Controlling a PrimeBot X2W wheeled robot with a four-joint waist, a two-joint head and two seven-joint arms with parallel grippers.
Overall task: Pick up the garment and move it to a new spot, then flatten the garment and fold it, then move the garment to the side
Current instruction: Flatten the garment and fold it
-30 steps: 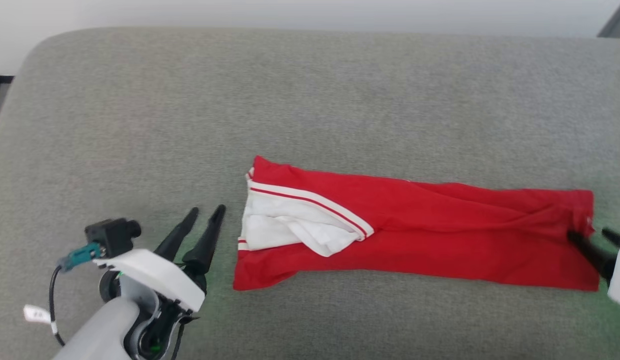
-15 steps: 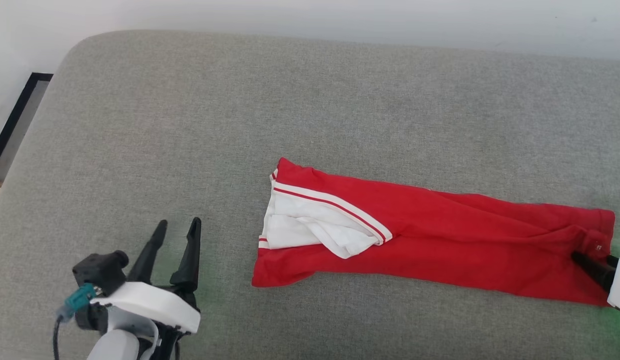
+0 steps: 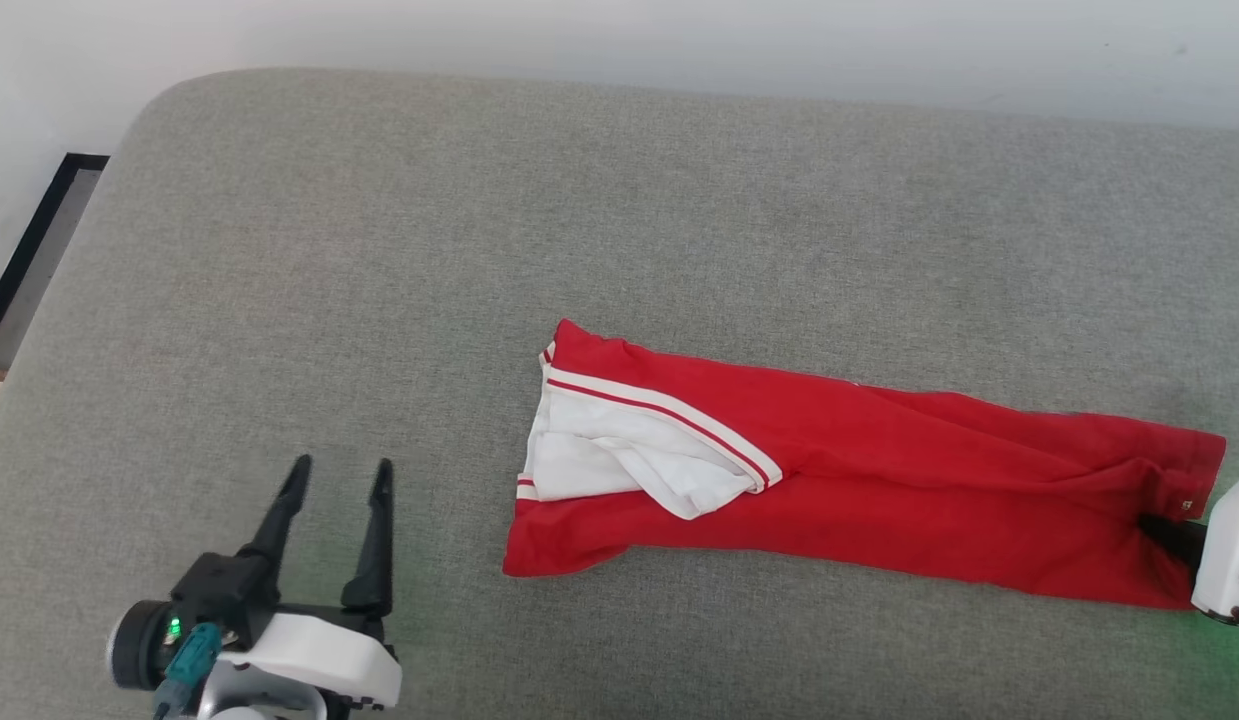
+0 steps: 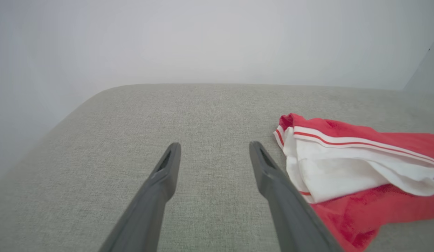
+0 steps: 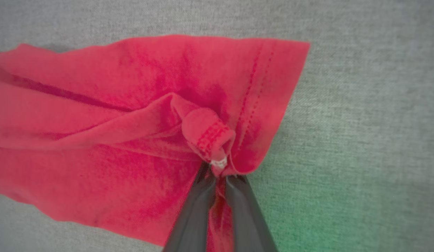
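Red garment [image 3: 879,480] lies stretched in a long, narrow band from left to right across the near right part of a grey upholstered cushion [image 3: 579,200]. Its white section [image 3: 619,465] and striped trim [image 3: 669,410] are bunched at the left end, and its stitched hem [image 5: 259,87] is at the right end. The right gripper [image 5: 219,175] is clamped on that right end, its two dark fingers pinched together on a gathered fold of hem, so the cloth puckers toward the tips. The left gripper [image 3: 342,465] hangs with its fingers spread wide and nothing between them, over bare cushion just left of the white end and apart from it. The cloth looks thin, light and limp — it probably drapes and bunches wherever it is unsupported, and a one-point pinch likely lets the rest trail and twist rather than travel flat. It seems neither fragile nor slippery against the rough upholstery, though drag could wrinkle it. The best holds are probably the hemmed or trimmed edges, where doubled fabric gives the fingers more to bite — a corner at the striped left end would suit the free gripper, so that both ends can be pulled taut.
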